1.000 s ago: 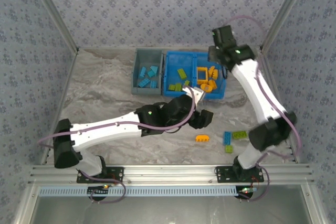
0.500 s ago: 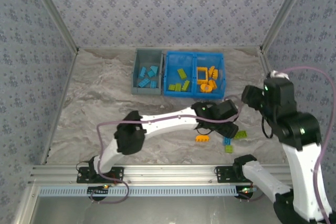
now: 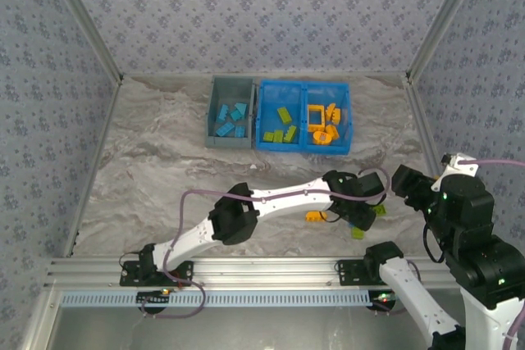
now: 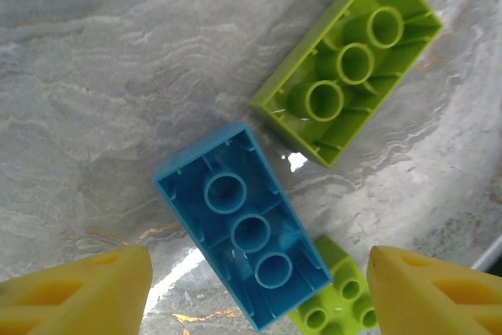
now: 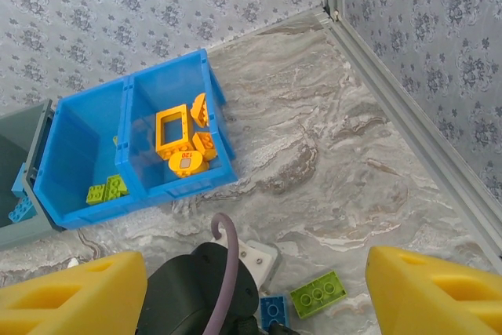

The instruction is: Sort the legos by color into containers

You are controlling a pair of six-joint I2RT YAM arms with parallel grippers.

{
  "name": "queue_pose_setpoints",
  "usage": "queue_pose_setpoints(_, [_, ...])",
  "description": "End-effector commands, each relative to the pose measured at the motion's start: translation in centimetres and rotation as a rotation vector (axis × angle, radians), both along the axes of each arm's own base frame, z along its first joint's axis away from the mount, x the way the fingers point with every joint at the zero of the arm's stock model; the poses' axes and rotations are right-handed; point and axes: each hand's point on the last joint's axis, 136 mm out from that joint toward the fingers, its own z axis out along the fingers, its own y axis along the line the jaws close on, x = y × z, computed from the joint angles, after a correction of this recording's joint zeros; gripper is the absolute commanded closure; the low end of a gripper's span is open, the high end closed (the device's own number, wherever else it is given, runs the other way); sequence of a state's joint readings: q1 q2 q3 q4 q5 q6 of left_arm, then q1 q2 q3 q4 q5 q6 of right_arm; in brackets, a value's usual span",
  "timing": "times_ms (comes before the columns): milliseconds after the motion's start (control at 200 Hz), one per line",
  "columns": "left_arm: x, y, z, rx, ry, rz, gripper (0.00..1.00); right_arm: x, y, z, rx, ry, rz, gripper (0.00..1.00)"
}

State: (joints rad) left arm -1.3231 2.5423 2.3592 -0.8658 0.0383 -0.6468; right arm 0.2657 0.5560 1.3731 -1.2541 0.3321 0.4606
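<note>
**Blue brick lined up for pickup**

The left gripper (image 4: 255,284), fingers spread wide, hovers over the upturned blue plastic brick (image 4: 243,225) on the marbled table (image 4: 94,76), seemingly not touching it. Next it should descend, clamp the brick and carry it to the grey rectangular plastic bin (image 3: 211,116) holding the blues. The right gripper (image 5: 255,288) gapes empty.

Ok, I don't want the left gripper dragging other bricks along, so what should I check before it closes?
1. Left gripper open: ok.
2. Blue brick between its fingers: ok, lying hollow side up.
3. Neighbours clear of it: not ok; the small lime brick sits against its end, and the large lime brick is near its corner.
4. Finger height against the brick: cannot tell.
5. Grey bin has free floor: ok.
</note>
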Motion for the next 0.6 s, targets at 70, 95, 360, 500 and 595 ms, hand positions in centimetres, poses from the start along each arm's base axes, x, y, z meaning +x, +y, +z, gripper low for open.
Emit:
queue_pose_setpoints(70, [-0.6,-0.1,-0.7,0.019,0.023,0.0,0.35,-0.2,0.1,-0.4,0.023,0.016,-0.003,0.24])
queue_pose_setpoints(95, [-0.7,-0.1,-0.9,0.023,0.025,-0.002,0.37,-0.2,0.2,-0.5,0.024,0.019,-0.003,0.24])
queue_pose_setpoints(360, [-0.1,-0.4,-2.0,0.035,0.004,0.004,0.44,0.1,0.6,-0.9,0.043,0.029,0.007,0.25])
queue_pose_setpoints(500, [0.3,-0.5,-2.4,0.05,-0.012,0.013,0.45,0.4,0.8,-1.3,0.053,0.038,0.013,0.26])
queue_pose_setpoints(595, [1.0,0.0,-2.4,0.072,-0.043,0.026,0.5,0.4,0.9,-1.4,0.056,0.04,0.014,0.27])
